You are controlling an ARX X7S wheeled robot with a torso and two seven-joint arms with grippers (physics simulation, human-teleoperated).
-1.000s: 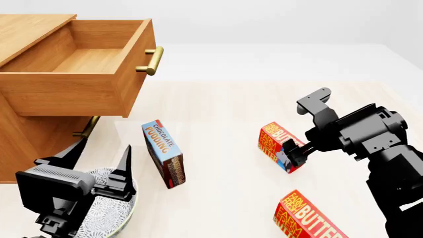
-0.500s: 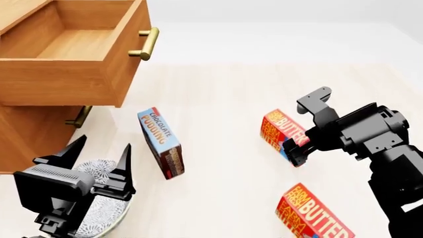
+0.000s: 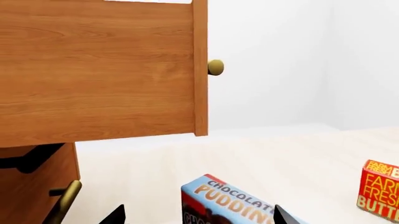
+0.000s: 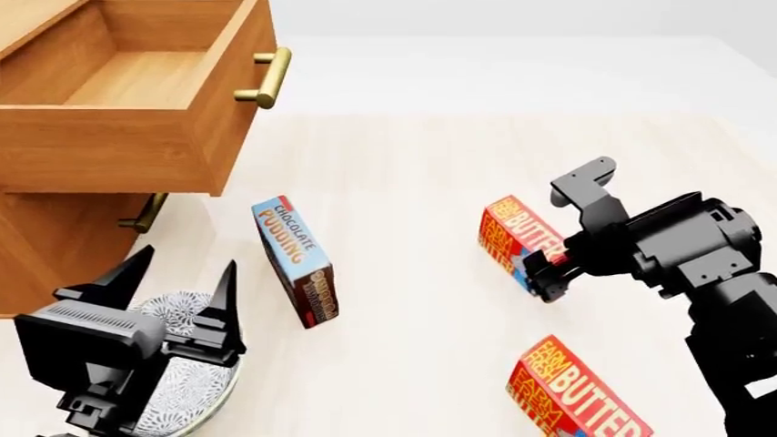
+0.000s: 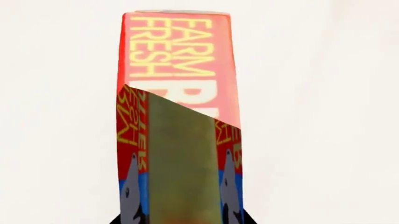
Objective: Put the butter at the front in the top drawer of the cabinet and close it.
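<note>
Carry step: the right end effector (image 4: 543, 276) is clamped on the butter (image 4: 516, 238); the left end effector (image 4: 170, 282) stands apart. Next, lift toward the cabinet's (image 4: 49, 246) open top drawer (image 4: 134, 91).

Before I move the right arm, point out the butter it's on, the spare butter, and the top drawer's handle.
Butter (image 4: 508, 232), head view: lettered red face, clear of the fingers.
Spare butter (image 4: 580, 401), head view: middle of its lettered face.
Handle (image 4: 269, 78), head view: middle of the brass bar on the open top drawer.
</note>
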